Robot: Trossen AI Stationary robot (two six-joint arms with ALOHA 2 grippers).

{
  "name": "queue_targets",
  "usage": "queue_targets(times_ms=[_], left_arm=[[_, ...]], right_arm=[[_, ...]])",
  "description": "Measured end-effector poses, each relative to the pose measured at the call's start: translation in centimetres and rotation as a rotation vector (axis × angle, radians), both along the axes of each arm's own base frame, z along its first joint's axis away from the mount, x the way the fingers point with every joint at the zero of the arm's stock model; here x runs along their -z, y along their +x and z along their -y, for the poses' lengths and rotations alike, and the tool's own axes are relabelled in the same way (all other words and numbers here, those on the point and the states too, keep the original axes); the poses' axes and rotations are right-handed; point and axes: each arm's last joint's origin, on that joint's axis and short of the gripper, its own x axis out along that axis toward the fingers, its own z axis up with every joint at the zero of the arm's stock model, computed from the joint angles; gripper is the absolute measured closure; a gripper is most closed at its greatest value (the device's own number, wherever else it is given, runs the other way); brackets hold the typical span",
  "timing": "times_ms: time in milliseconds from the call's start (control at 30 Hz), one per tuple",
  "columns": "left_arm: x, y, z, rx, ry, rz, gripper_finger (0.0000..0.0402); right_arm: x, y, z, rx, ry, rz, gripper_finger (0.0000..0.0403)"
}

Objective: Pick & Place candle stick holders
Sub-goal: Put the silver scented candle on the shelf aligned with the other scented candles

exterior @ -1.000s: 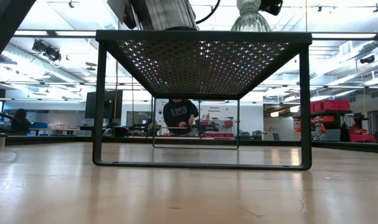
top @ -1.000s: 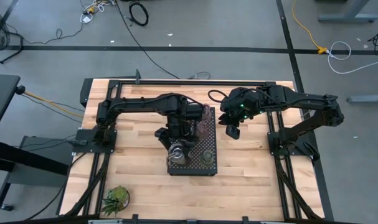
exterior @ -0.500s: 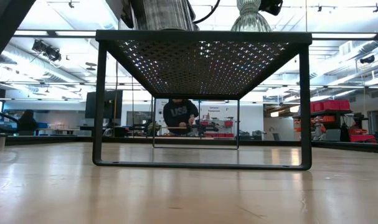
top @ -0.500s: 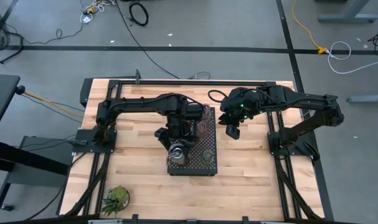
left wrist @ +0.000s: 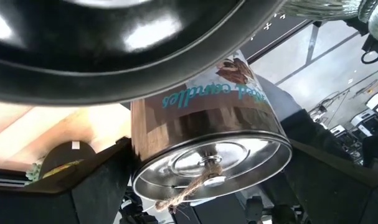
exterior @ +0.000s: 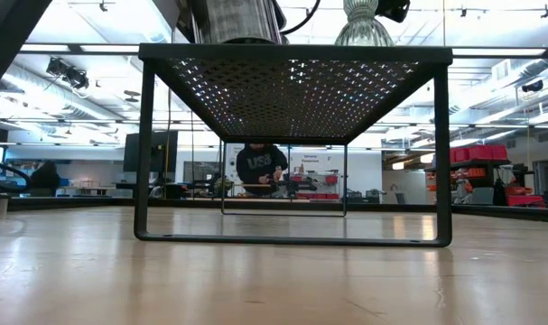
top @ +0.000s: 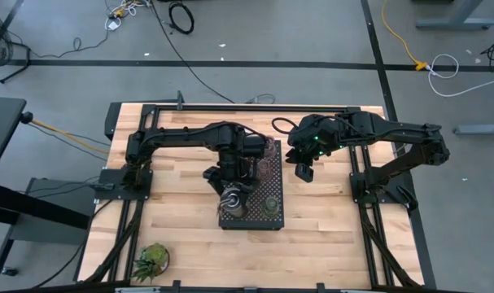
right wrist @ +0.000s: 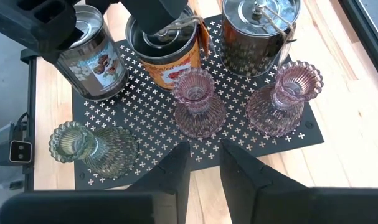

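A wooden table (top: 328, 220) on a grey floor is seen from above; the black perforated tray (top: 273, 221) stands at its centre and a spiky plant (top: 152, 259) near one corner. The left gripper (top: 230, 198) is spread wide around a silvery holder (top: 229, 205) on the tray. The right gripper (top: 303, 172) hangs beside the tray.

At table height, the tray's underside and a silvery holder above it are seen.

The right wrist view shows narrowly parted, empty jaws, three silvery holders, two pink holders (right wrist: 197, 102) and a green holder (right wrist: 89, 148) on the tray.

Six holders (right wrist: 199, 102) crowd the tray (right wrist: 282, 142); bare table (top: 336, 220) surrounds it.
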Motion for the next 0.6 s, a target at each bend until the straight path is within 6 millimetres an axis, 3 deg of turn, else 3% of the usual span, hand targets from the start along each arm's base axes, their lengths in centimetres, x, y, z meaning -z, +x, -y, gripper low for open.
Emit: queue_targets(times_ms=[600], left_arm=[[-0.01,0.17,-0.02,-0.003,0.008,0.018,0.0001]], right_arm=[[0.00,0.00,-0.01,-0.001,0.000,0.000,0.0318]])
